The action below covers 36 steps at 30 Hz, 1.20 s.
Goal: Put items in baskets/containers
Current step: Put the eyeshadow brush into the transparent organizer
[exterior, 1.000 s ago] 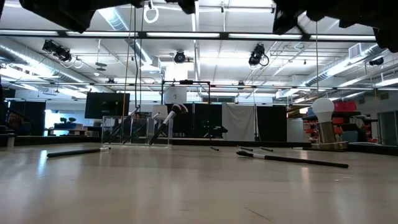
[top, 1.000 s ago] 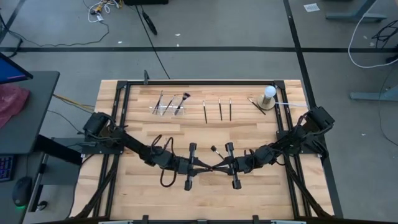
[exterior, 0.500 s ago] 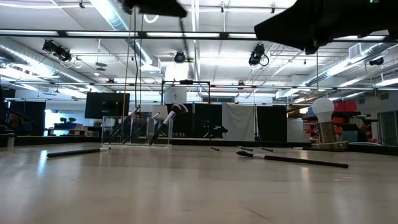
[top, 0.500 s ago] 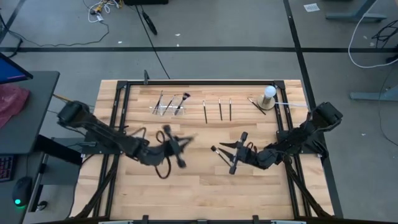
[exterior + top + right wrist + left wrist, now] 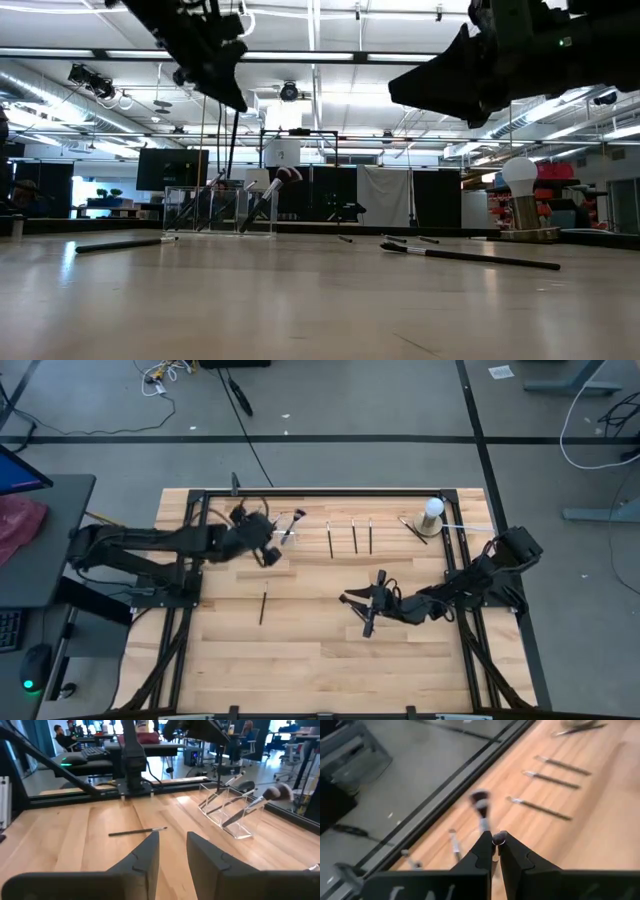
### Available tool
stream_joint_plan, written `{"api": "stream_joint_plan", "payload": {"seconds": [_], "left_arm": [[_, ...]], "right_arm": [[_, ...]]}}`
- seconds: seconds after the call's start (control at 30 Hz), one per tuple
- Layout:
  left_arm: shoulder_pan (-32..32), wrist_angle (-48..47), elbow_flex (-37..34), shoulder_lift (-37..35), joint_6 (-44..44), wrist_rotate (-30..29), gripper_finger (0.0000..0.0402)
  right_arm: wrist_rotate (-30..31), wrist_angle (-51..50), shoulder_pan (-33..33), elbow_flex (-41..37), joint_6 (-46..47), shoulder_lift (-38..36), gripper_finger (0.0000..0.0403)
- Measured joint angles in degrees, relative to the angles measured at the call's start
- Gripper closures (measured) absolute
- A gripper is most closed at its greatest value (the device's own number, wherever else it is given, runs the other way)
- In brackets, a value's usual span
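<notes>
Now right above the clear holder (image 5: 289, 531) — left gripper (image 5: 495, 849) pinched shut on a brush (image 5: 232, 140), hanging tilted; could catch the rim and tip out. Right gripper (image 5: 172, 846) half open, empty, well apart from the holder.

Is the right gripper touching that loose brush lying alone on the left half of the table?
Apart. The high view shows the right gripper well to the side of the loose brush, bare wood between them; the right wrist view shows the brush ahead of its open fingers.
</notes>
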Motion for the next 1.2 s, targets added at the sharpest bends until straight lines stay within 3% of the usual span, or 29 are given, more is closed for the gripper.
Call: {"api": "stream_joint_plan", "payload": {"seconds": [0.23, 0.53, 0.93, 1.2], "left_arm": [[9.08, -2.4, -0.02, 2.27, 1.9, 3.61, 0.0386], [13.98, -2.82, -0.04, 6.36, 3.0, 11.69, 0.0386], [16.84, -2.49, 0.04, 15.6, 3.66, 11.97, 0.0361], [16.86, 1.22, -0.02, 17.14, 3.64, 10.9, 0.0344]], "right_arm": [[-0.05, 0.08, -0.1, 0.0, 0.04, 0.01, 0.03], [-0.05, -0.16, -0.12, 0.0, 0.23, 0.0, 0.03], [-0.05, -0.34, -0.12, 0.0, 0.38, -0.01, 0.03], [-0.05, -0.4, -0.12, 0.01, 0.38, 0.0, 0.03]]}}
